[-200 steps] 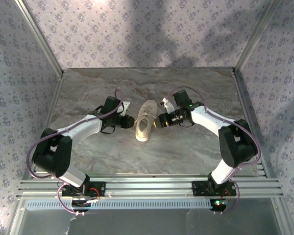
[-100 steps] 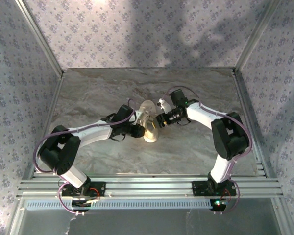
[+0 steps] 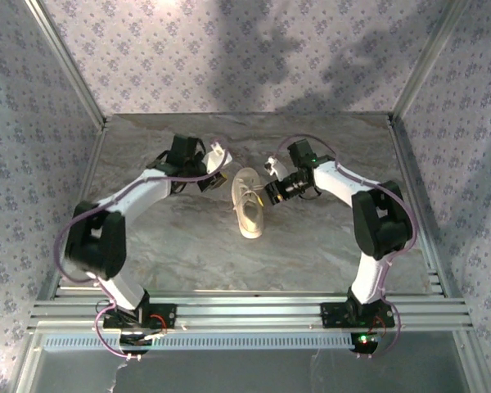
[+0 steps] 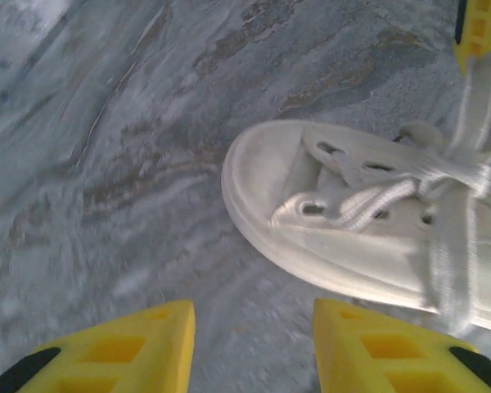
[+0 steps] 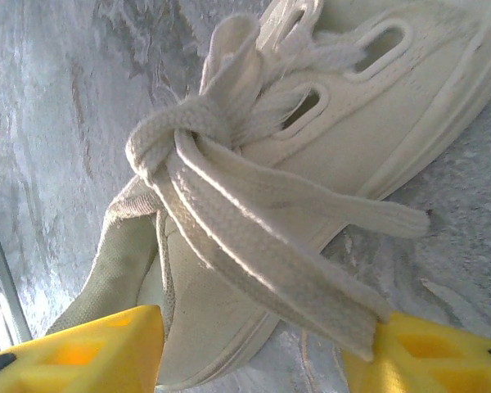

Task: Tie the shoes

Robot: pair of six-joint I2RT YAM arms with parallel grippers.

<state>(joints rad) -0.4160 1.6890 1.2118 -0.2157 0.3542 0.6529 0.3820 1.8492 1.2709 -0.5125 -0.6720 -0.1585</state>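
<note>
Looking down from the top camera, you've got the sneaker (image 3: 247,206) lying on the grey marbled table (image 3: 172,246), about mid-table, squarely between your two arms. Your left gripper (image 3: 214,168) sits near the sneaker's left side, up toward its far end. Your right gripper (image 3: 270,190) is just beside its right side, level with the laces (image 3: 247,193).

Now your left wrist view. The left gripper (image 4: 250,315) has its yellow fingers (image 4: 106,352) spread, with bare table between them and nothing held. The sneaker (image 4: 335,221) lies just beyond them. Its rounded toe cap (image 4: 258,176) is the nearest part, close to the fingertips but apart from them. The laces (image 4: 409,184) cross over the eyelets, and one flat strand drapes down over the side of the shoe.

Over to your right wrist view. The right gripper (image 5: 254,327) has its jaws standing wide apart, so it's unclamped. The sneaker (image 5: 368,106) runs from the upper right down toward the fingers, its sole edge against the table. The laces are drawn into a single crossed knot (image 5: 180,135) above the eyelets. Two flat tails (image 5: 295,278) run out of that knot. The longer one ends right at the right-hand yellow finger (image 5: 425,352). You can't tell from here whether it touches, but it isn't pinched between the two fingers.
</note>
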